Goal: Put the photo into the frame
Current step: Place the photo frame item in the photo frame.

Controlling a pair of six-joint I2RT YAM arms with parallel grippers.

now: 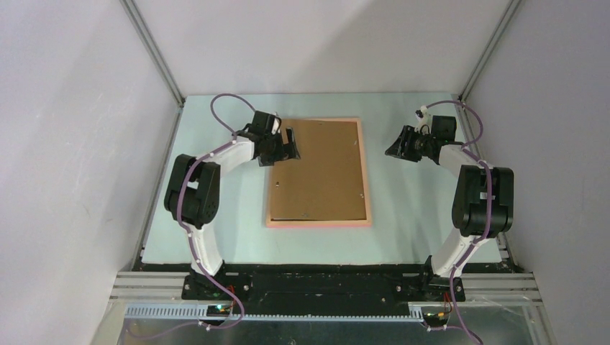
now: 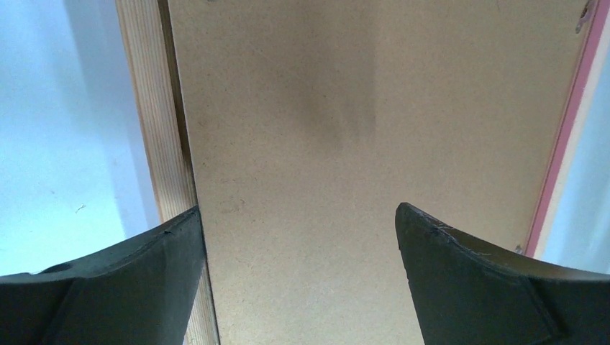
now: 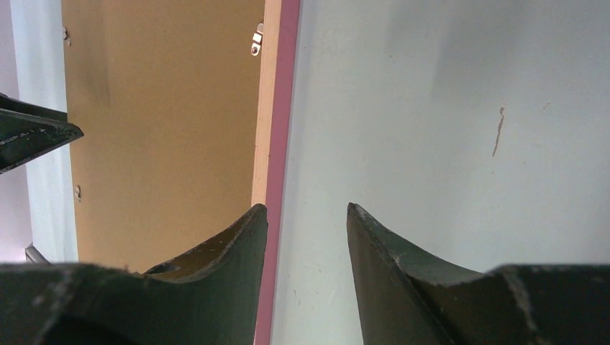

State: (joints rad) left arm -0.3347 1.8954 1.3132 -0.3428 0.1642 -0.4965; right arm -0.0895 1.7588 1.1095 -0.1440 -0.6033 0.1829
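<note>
The salmon-pink frame (image 1: 365, 172) lies flat in the middle of the table, back side up, with a brown backing board (image 1: 324, 172) filling it. The photo is hidden; none of the views shows it. My left gripper (image 1: 290, 144) hovers over the frame's far left part, jaws wide open and empty. In the left wrist view the left gripper (image 2: 298, 208) spans bare board (image 2: 324, 108) beside the wooden rim (image 2: 155, 108). My right gripper (image 1: 394, 147) is right of the frame, off it. There the right gripper (image 3: 306, 207) stands partly open over the table by the pink edge (image 3: 284, 108), holding nothing.
Small metal clips (image 3: 256, 39) sit along the frame's back rim. Grey enclosure walls with aluminium posts (image 1: 155, 50) close in the pale table (image 1: 410, 215) on three sides. The black base rail (image 1: 324, 277) runs along the near edge.
</note>
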